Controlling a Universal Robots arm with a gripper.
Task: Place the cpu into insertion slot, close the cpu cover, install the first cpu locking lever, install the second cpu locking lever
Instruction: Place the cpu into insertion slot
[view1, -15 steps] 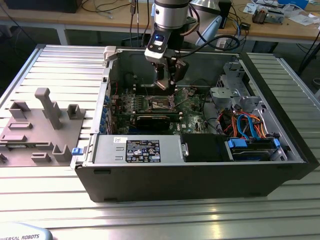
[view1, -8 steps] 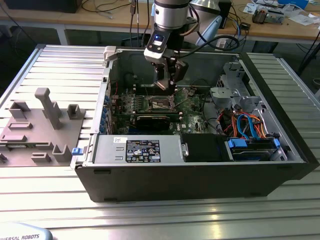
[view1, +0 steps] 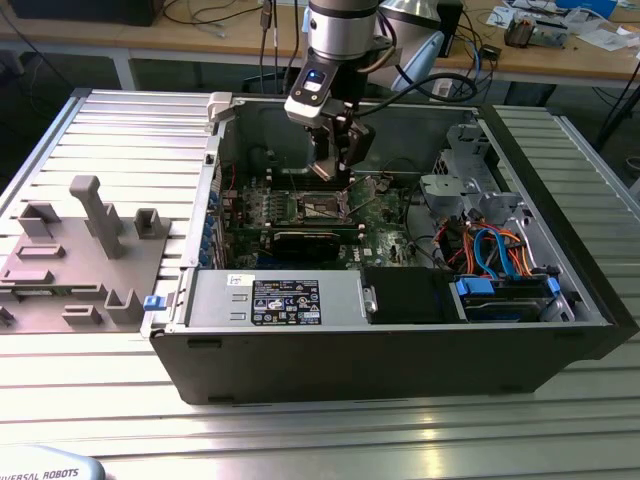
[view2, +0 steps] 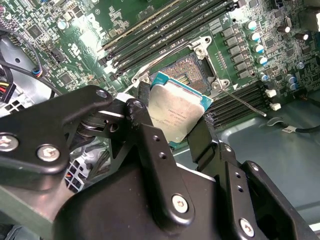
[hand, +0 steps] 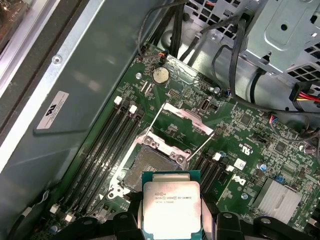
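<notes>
Ribbed metal bench (view1: 300, 440) carries an open computer case (view1: 400, 360), lying on its side with the green board (view1: 385, 235) exposed. We note a grey moulded fixture (view1: 90, 250) on the bench at the exterior view's left, well apart from the work.

Arm reaches down into the case; the pincer (view1: 337, 178) hangs over the middle of the board. It is about half open around the cpu (hand: 171, 210), gripping two opposite edges, silver top facing the first wrist view. In the second wrist view a black finger (view2: 142, 97) presses against one edge of the chip.

The insertion slot (hand: 150, 167) lies uncovered, its dark recess bare. We see the cpu near the slot but not seated; in both wrist views its edge overlaps the slot's rim. How high it sits off the board we cannot tell.

The cpu cover (hand: 187, 117) is swung back off the slot and lies beyond one edge of it. One locking lever (hand: 154, 121) and the other lever (hand: 201, 145), both thin wire, stand unhooked on either side of the cover.

Long black memory slots (hand: 107, 145) flank the socket; a coin cell (hand: 159, 75) sits further along the board.
</notes>
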